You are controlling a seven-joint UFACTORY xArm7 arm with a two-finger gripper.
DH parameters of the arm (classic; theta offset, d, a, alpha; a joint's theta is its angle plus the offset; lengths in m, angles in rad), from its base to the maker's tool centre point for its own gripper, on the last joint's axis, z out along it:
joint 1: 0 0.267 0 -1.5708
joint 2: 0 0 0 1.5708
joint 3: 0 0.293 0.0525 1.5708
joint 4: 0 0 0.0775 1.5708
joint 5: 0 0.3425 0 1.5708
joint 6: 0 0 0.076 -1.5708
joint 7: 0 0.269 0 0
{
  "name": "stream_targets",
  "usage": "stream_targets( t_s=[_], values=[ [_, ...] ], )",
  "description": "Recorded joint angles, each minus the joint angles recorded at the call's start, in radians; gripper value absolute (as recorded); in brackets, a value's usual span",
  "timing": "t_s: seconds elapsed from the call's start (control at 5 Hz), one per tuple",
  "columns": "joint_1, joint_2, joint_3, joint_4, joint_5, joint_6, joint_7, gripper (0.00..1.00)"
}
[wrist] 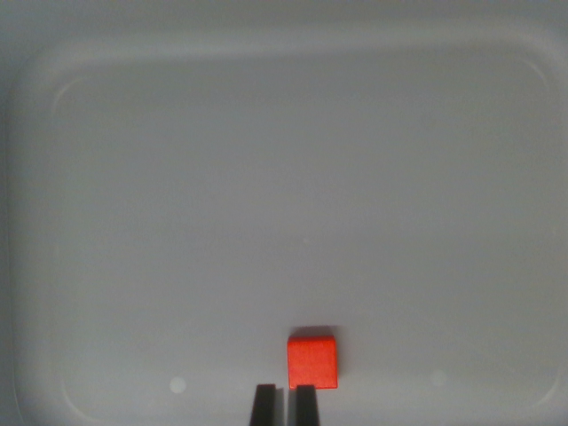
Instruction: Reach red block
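While gripper (285, 404) sits at 6 o'clock, fingertips nearly together w/ nothing between, clenched.
Red block (312, 362) lies on gray tray (266, 177) just past the tips, approx 1 o'clock of them, apart.

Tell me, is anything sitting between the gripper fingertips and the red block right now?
Nothing. In the wrist view the gripper sits just below the red block; the right fingertip nearly meets its lower edge, and only bare grey tray shows.

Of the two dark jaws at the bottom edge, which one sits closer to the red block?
The one on the wrist view's right: its tip meets the lower left edge of the red block on the tray; the other stands clear to the left.
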Motion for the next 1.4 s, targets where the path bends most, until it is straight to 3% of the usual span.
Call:
stream_targets(
  t_s=[0.8,1.4],
  values=[
    [0.0,0.0,0.0,-0.004,-0.0003,-0.004,0.0,0.0],
    [0.0003,0.002,0.0,-0.026,-0.0022,-0.027,0.001,0.0]
  ],
)
